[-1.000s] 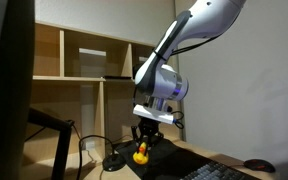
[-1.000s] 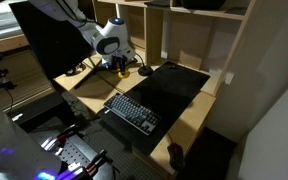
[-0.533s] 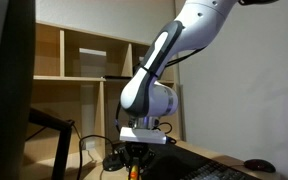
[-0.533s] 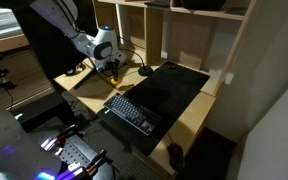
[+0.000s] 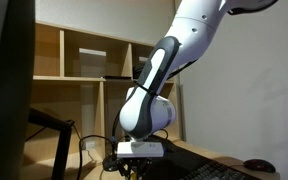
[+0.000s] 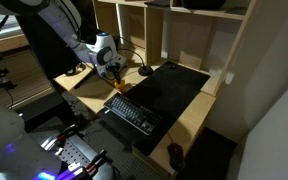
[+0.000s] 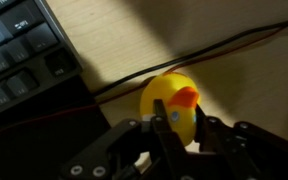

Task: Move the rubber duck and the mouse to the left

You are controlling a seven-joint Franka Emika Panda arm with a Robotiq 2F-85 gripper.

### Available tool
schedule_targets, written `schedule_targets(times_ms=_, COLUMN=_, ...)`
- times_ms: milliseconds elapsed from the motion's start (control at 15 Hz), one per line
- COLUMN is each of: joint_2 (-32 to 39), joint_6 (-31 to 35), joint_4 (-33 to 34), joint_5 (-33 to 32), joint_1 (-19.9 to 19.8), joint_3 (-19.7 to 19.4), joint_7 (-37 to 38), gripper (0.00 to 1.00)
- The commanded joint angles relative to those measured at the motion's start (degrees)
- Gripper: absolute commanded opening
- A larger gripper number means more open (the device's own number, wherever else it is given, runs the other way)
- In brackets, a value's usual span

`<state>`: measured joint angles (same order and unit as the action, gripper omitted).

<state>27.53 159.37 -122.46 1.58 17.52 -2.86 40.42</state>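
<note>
The yellow rubber duck (image 7: 167, 100) with an orange beak sits between my gripper's (image 7: 179, 110) two black fingers, which are shut on it just above the wooden desk. In both exterior views the gripper (image 5: 139, 166) (image 6: 115, 79) hangs low over the desk, beside the keyboard's end. A small orange spot under it is the duck (image 6: 121, 86). The dark dome-shaped mouse (image 5: 259, 165) lies far from the gripper, at the other end of the desk (image 6: 175, 153).
A dark keyboard (image 6: 132, 112) (image 7: 19, 55) lies on a black mat (image 6: 174, 85). A thin cable (image 7: 224, 45) runs across the desk near the duck. A black round base (image 6: 144, 71) stands behind. Wooden shelves (image 5: 94, 75) and a dark monitor (image 5: 4, 90) stand nearby.
The arm has carried the duck away from the black round base, toward the keyboard's end, and has come lower over the desk. The mouse has not moved.
</note>
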Motion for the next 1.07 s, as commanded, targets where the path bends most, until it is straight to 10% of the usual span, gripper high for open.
schedule_targets(times_ms=0, joint_2=0.74, joint_6=2.04, joint_4=0.42, joint_5=-2.51, joint_1=3.23, joint_3=-3.26, joint_7=3.47, gripper=0.54)
schedule_targets(times_ms=467, joint_2=-8.06, joint_6=-0.18, joint_4=-2.63, joint_5=0.09, joint_1=0.76, joint_3=-1.99, joint_7=5.62, gripper=0.99)
schedule_targets(times_ms=1000, joint_2=-20.52, joint_6=-4.66, joint_4=-6.37, joint_5=5.20, joint_1=-13.31, joint_3=-7.35, joint_7=8.90, gripper=1.00)
